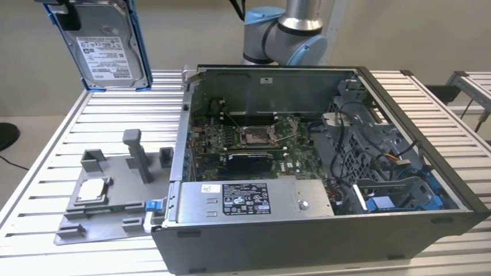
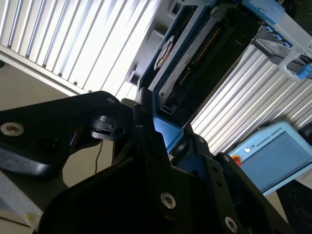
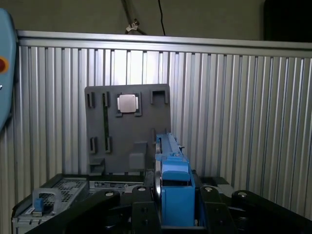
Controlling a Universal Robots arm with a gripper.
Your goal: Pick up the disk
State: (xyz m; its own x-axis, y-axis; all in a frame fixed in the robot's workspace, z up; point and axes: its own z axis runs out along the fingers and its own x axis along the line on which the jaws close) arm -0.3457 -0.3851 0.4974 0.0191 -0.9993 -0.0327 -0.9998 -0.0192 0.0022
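Blue-framed disk, label facing exterior view, sits clamped by end effector in first wrist view.

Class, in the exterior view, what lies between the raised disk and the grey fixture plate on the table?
Nothing stands between them: in the exterior view the stretch from the disk down to the grey fixture plate shows bare ribbed table.

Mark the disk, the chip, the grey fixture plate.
disk [image 1: 107, 49], exterior view, white label.
chip [image 3: 127, 103], first wrist view, top face.
grey fixture plate [image 1: 103, 224], exterior view, bare flat part.
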